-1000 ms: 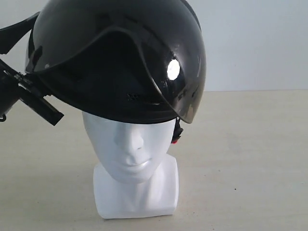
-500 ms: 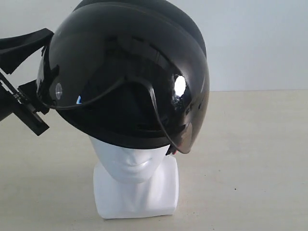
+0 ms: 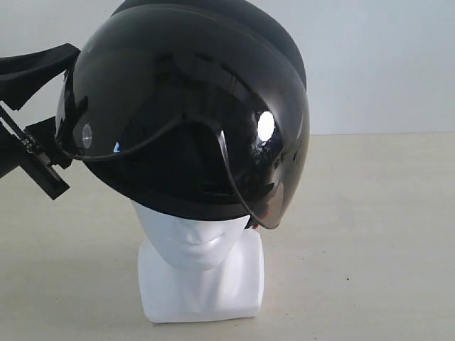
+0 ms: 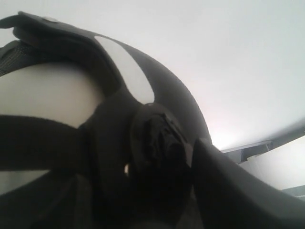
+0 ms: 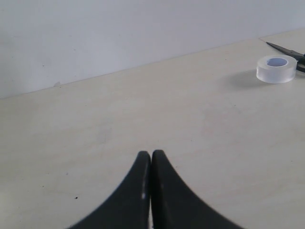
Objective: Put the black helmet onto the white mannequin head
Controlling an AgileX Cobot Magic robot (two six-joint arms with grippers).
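Observation:
The black helmet point(image 3: 185, 106) sits low over the white mannequin head point(image 3: 195, 241), covering it down to about the nose. Its smoky visor point(image 3: 263, 192) hangs on the right side. Lips, chin, neck and squarish base point(image 3: 199, 291) still show. My left gripper point(image 3: 53, 153) is at the helmet's left rim, shut on its edge. In the left wrist view the helmet point(image 4: 143, 124) fills the left and lower part of the frame, the white head point(image 4: 43, 95) shows behind the strap point(image 4: 38, 143), and the left gripper point(image 4: 176, 191) is dark against the shell. My right gripper point(image 5: 151, 155) is shut on nothing above bare table.
A roll of clear tape point(image 5: 276, 68) and black scissors point(image 5: 286, 49) lie far off in the right wrist view. The beige tabletop point(image 3: 370, 234) runs to a pale wall behind.
Over the last second the helmet came down and tipped forward over the head, hiding the forehead and eyes. The left gripper moved down with it. It has barely moved in the last half second.

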